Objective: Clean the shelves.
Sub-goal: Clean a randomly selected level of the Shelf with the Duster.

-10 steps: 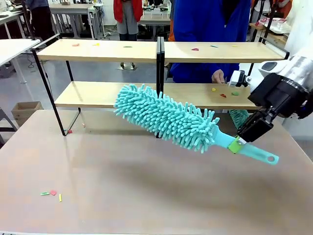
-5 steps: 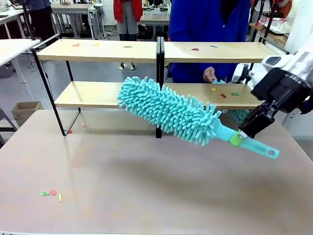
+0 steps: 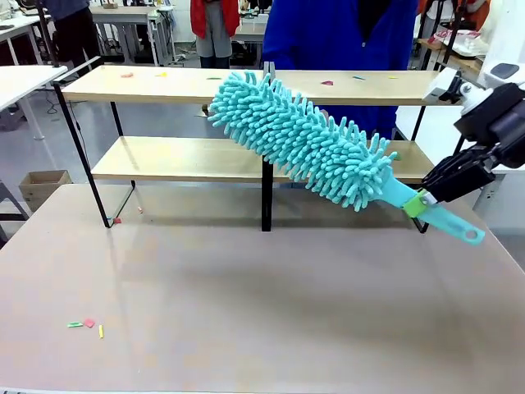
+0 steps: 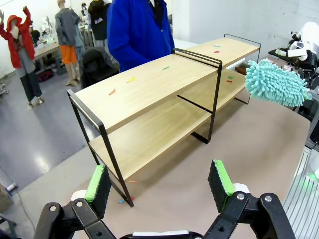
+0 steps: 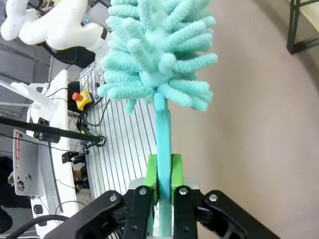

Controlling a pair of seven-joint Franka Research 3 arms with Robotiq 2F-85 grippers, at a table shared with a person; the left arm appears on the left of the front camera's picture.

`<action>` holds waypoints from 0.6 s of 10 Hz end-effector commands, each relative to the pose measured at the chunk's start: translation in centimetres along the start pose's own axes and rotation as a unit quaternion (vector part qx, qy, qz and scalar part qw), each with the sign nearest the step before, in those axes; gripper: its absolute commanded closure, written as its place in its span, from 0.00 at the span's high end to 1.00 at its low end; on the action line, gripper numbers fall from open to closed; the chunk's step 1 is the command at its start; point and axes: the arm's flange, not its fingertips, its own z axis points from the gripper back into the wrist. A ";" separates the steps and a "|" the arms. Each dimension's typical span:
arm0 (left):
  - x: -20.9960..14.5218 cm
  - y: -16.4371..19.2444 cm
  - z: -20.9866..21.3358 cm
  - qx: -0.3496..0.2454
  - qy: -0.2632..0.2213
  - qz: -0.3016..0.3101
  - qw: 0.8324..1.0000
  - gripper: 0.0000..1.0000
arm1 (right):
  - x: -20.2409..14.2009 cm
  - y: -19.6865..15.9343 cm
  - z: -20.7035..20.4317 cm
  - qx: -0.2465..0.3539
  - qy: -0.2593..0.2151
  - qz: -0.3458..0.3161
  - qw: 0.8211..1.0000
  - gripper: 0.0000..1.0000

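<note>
The duster (image 3: 308,144) is showing turquoise all over, fluffy strands and handle alike. The shelves (image 3: 164,84) are showing pale wood boards in a black frame, speckled with red, green and yellow scraps (image 3: 327,82). The table (image 3: 246,304) is looking a dull beige. The right gripper (image 3: 421,203) and left gripper (image 4: 157,174) are wearing bright green pads (image 4: 221,177) on black fingers. The person (image 3: 344,33) is wearing a deep blue coat.
</note>
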 end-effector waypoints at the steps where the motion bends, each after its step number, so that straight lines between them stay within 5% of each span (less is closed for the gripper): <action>1: 0.0 0.0 0.0 0.000 0.004 -0.003 1.000 1.00 | 0.5 -0.6 -0.4 0.007 -0.022 0.011 1.000 0.12; 3: 0.0 0.0 0.0 0.000 0.004 -0.003 1.000 1.00 | 2.2 -0.6 -2.9 0.012 0.016 0.013 1.000 0.12; 6: 0.0 0.0 0.0 0.000 0.004 -0.003 1.000 1.00 | 7.5 -1.3 -12.1 0.021 0.147 -0.012 0.989 0.12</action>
